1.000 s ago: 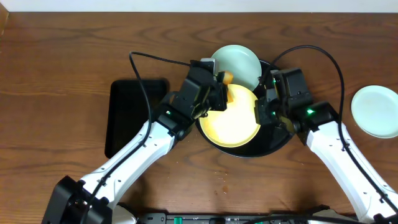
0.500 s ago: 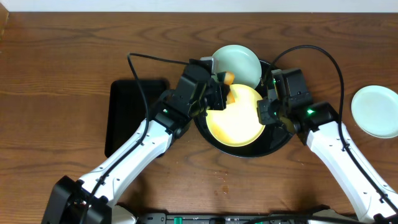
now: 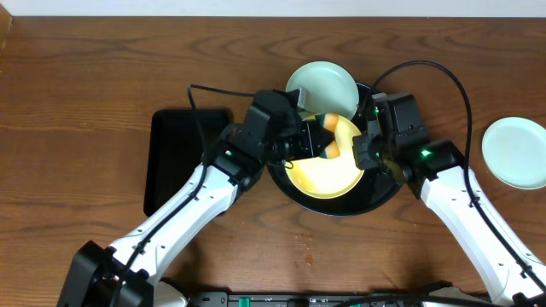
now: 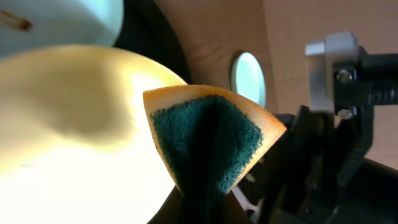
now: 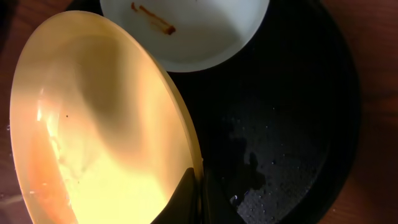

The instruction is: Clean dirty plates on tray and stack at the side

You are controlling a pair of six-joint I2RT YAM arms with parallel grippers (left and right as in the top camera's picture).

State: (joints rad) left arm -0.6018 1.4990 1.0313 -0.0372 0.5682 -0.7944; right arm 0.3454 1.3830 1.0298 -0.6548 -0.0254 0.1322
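Yellow plate is held above the black tray, seen from overhead. The left gripper clamps a sponge above it, and the right gripper pinches its right rim. A pale plate sits farther off, and another plate is right on the bench.

Left wrist: the sponge is orange with a green face.

Right wrist: the gripper is closed tight on the yellow rim.

No text, label, brand mark, number or sign can be read in any view, neither on the yellow plate, the round black tray nor the sponge.
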